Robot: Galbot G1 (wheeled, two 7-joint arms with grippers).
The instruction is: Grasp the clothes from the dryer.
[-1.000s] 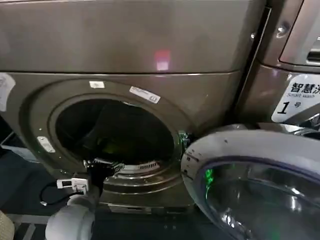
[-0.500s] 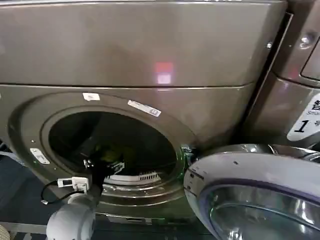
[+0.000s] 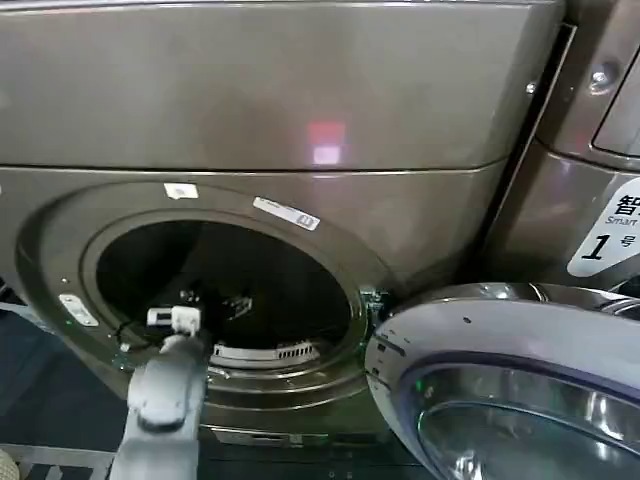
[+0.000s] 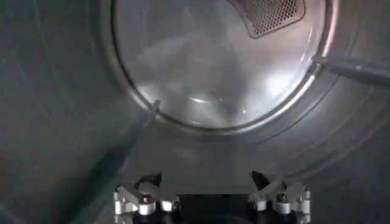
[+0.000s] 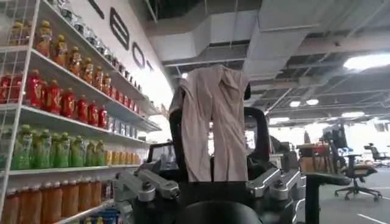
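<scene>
Shelves of bottled drinks (image 5: 58, 115), an office chair (image 5: 359, 176), a neighbouring machine (image 3: 600, 150) with a "1" sticker (image 3: 605, 240)

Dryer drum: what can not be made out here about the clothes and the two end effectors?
- The clothes: head view, the drum of the dryer is dark inside and the left arm covers its lower part.
- Drum floor: left wrist view, cut off by the bottom edge.
- What the left end effector touches: head view, too dark.
- Where the right end effector is relative to the dryer: right wrist view faces shelves.
</scene>
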